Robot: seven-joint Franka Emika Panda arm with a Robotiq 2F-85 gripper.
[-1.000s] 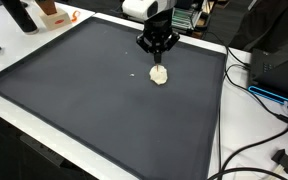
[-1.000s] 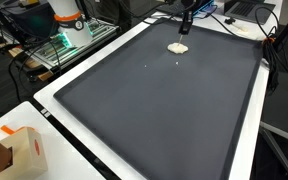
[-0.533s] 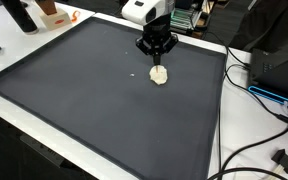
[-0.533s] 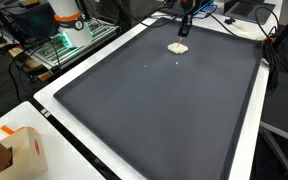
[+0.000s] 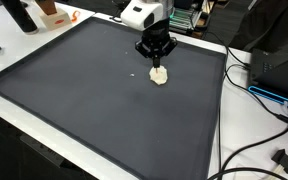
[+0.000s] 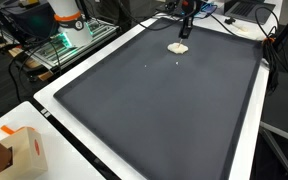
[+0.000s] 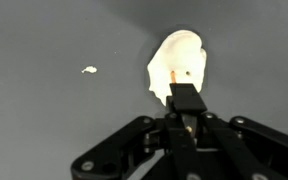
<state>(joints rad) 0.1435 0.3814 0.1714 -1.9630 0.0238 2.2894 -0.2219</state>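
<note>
your gripper (image 5: 158, 64) hangs straight down over the pale lump (image 5: 160, 76), and its tips hold a thin stick that reaches down to it. in the wrist view the fingers (image 7: 185, 98) are drawn together into one narrow dark block with no gap showing between them, while the linkage spreads out behind. held like that, the stick works as a single point, which probably suits pressing or nudging the soft-looking lump (image 7: 179, 55) better than lifting it.

the lump rests flat on the dark mat (image 5: 74, 90), near the end where the arm stands and well apart from the mat's other edges. in an exterior view it lies just below the gripper (image 6: 184, 33), with the lump (image 6: 178, 47) plain against the dark surface. the thin orange stick runs from the fingertips to the lump. a pale crumb (image 7: 89, 70) lies apart to one side.
</note>
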